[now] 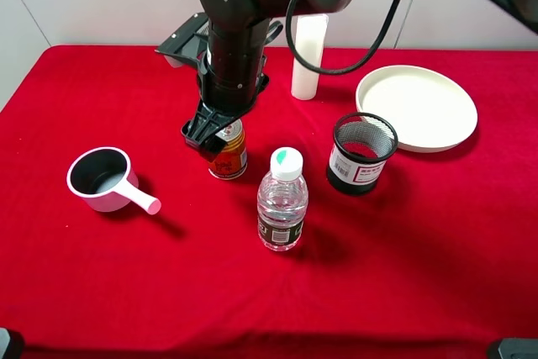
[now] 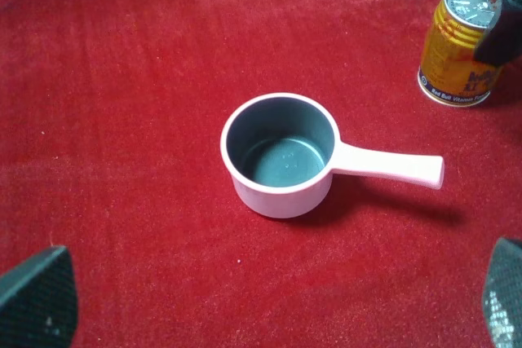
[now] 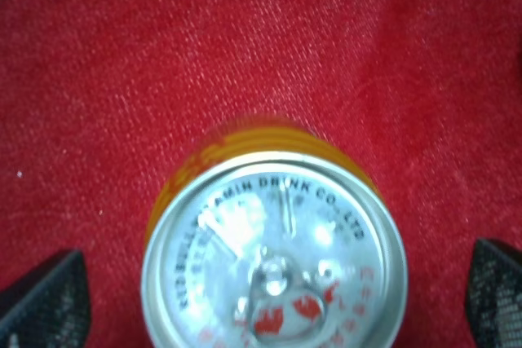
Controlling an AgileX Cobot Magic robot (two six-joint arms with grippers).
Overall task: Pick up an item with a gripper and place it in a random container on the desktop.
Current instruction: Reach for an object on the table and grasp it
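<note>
jaws on both arms wide open, holding nothing. my right gripper (image 1: 210,136) straddles the top of the red bull can (image 3: 273,258), upright on red cloth (image 1: 403,275) just beside the water bottle (image 1: 282,203). left gripper (image 2: 271,295) is held back, facing the pink saucepan (image 2: 277,200).

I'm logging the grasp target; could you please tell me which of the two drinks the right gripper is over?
The short orange-gold can: the right gripper sits over its top, fingers open either side. The taller clear water bottle stands apart.
</note>
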